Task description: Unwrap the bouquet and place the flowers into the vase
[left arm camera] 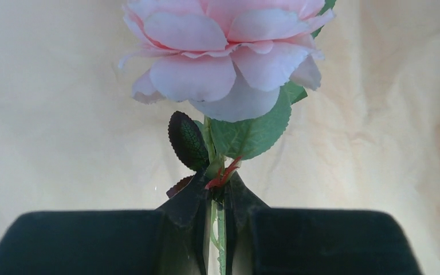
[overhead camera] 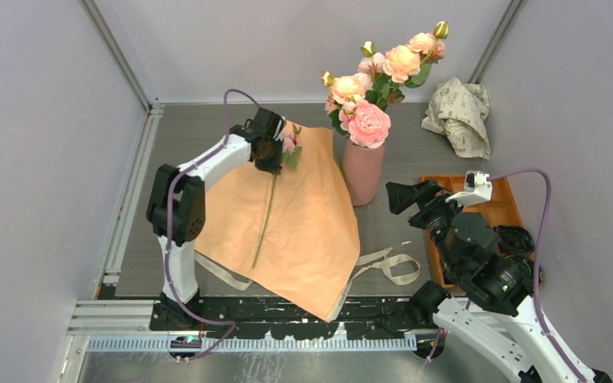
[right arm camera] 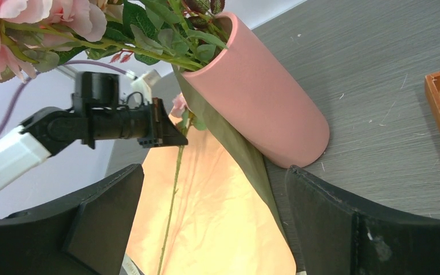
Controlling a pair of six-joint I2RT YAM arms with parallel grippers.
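1. Already the unwrapping looks done: the wrapping paper (overhead camera: 303,231) lies opened out, orange side up, on the table (overhead camera: 415,152), with its right edge up against the vase (overhead camera: 363,171). The ribbon (overhead camera: 391,267) lies loose by the paper's near corner
2. Most of the flowers (overhead camera: 375,84) stand in the vase, their blooms fanning above its mouth. The vase is upright near the middle of the table
3. One loose flower (overhead camera: 267,215) lies on the paper, with its long stem running toward the near edge and its pink bloom at the far end
4. The left gripper (left arm camera: 216,189) is down over that far end, pinching the stem just below the bloom and leaves. The wrist view shows the stem caught in the narrow slot between the fingers
5. The right gripper (overhead camera: 403,197) hovers just to the right of the vase, jaws spread wide and nothing between them
6. The step in hand, I judge, is picking up the last stalk
7. The next move calls for lifting until the stem clears the paper, swinging right and turning it stem-down. The tip must then thread into the crowded mouth without tipping the vase or snagging the blooms
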